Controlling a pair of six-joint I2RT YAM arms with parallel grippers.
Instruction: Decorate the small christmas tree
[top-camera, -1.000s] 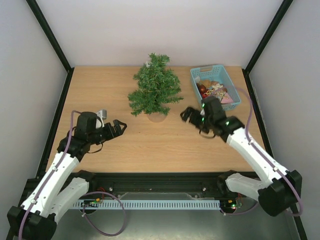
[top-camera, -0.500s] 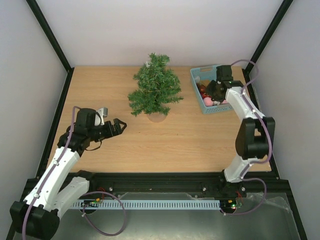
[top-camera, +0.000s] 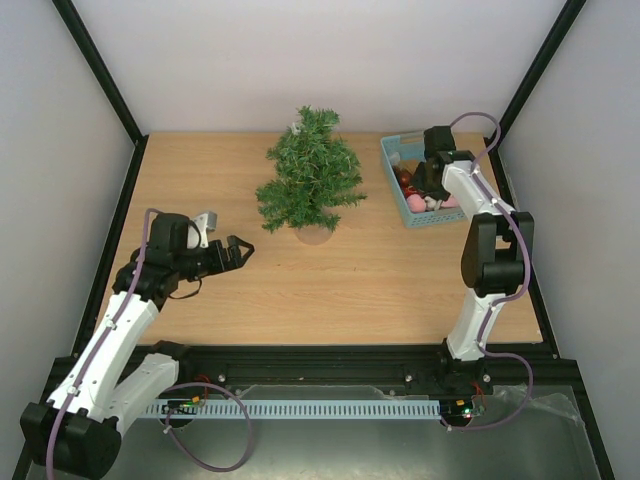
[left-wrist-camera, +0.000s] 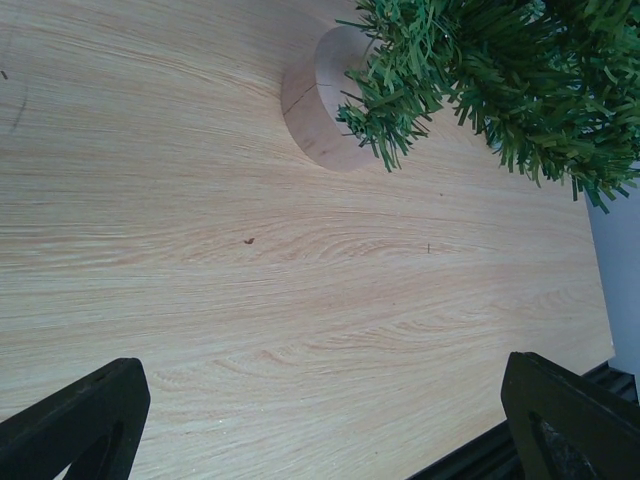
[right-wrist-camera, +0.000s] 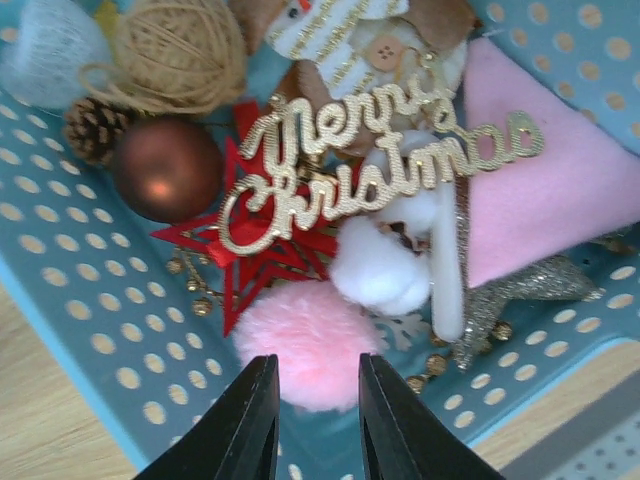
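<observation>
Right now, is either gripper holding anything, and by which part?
Left gripper: open, empty. Right gripper: jaws narrow at the near edge of the pink pom-pom in the basket; whether they grip it cannot be told.

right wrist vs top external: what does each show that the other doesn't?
Right wrist only: ornament detail. A gold Merry Christmas sign, twine ball, pine cone, brown bauble, and a pink pom-pom right at the tips of the right end effector, jaws narrowly apart.
Top external only: the small christmas tree, and the left end effector open above the table, on the tree's near-left side.
Both: the light-blue basket and the right end effector reaching into it.
</observation>
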